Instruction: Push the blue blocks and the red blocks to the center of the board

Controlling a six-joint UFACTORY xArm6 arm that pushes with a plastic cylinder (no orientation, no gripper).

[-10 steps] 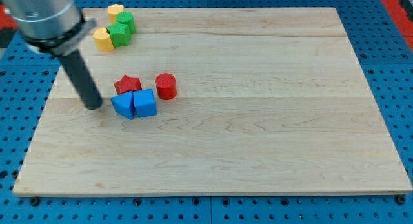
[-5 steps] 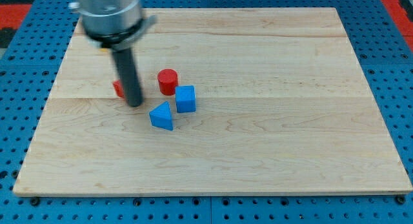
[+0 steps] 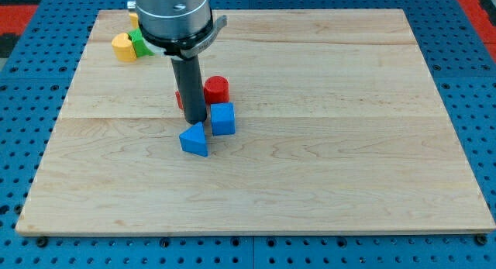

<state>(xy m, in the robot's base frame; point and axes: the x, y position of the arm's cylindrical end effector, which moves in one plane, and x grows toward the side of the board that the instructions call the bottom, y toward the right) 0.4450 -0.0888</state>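
My tip (image 3: 196, 121) stands on the board (image 3: 310, 168) left of center, right above the blue triangular block (image 3: 194, 139) and just left of the blue cube (image 3: 222, 118). The red cylinder (image 3: 216, 89) sits above the blue cube. Another red block (image 3: 179, 99), earlier seen as a star, is mostly hidden behind the rod; only a sliver shows at the rod's left side.
A yellow block (image 3: 122, 46) and a green block (image 3: 140, 44) lie near the board's top left corner, partly hidden by the arm's body. The board sits on a blue pegboard surface (image 3: 23, 106).
My tip has moved right from the board's left side, pushing the red star and the red cylinder rightward. The two blue blocks, split apart earlier, have stayed put over the last half second.
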